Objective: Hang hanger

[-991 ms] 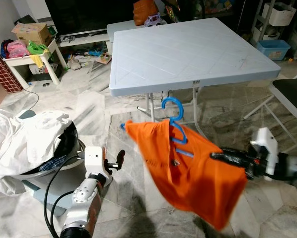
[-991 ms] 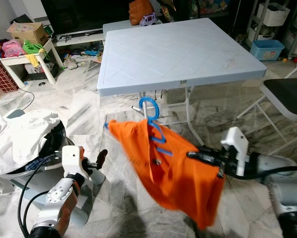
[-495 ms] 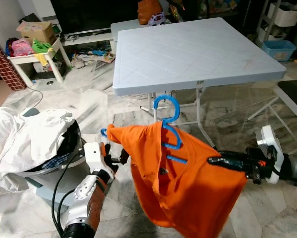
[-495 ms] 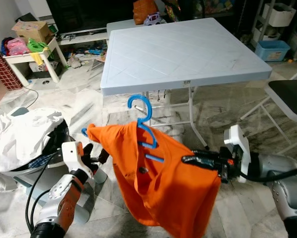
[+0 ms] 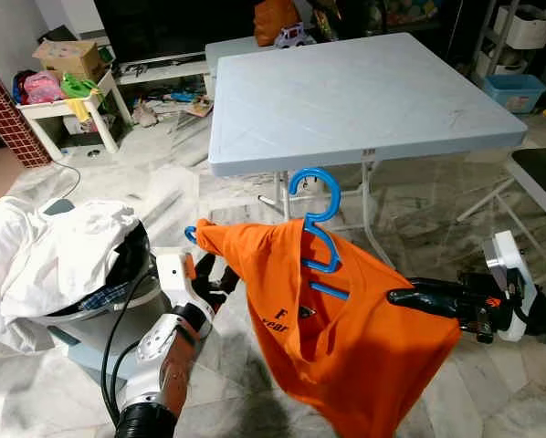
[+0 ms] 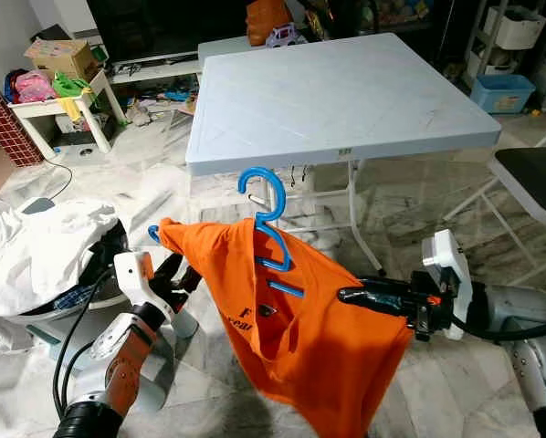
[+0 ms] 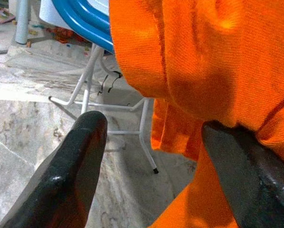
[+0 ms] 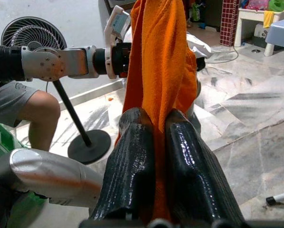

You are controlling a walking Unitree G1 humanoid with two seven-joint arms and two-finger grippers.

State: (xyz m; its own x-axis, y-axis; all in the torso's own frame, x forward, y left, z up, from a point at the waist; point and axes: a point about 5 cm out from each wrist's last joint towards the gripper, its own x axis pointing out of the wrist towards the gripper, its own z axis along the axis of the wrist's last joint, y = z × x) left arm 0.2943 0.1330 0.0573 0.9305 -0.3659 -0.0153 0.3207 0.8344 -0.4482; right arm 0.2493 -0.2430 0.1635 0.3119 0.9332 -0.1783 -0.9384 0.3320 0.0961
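Observation:
An orange T-shirt (image 5: 355, 338) hangs on a blue plastic hanger (image 5: 313, 193), held in the air in front of the table. My right gripper (image 5: 399, 297) is shut on the shirt's right shoulder; in the right wrist view the fingers (image 8: 132, 156) pinch orange cloth. My left gripper (image 5: 214, 272) is open at the hanger's left tip (image 5: 190, 234), just below the shirt's left shoulder. In the left wrist view its fingers (image 7: 85, 142) stand apart, with the orange cloth (image 7: 199, 61) against one of them.
A pale blue folding table (image 5: 346, 87) stands just behind the hanger. A grey laundry basket (image 5: 118, 315) heaped with white clothes (image 5: 54, 260) is at my left. A dark chair (image 5: 542, 173) stands at the right. A person's knee (image 8: 37, 111) and a standing fan (image 8: 35, 33) are at my left.
The shirt has swung and turned so a dark print on its front shows. My left gripper has risen close to the hanger's left tip. The right gripper keeps its hold.

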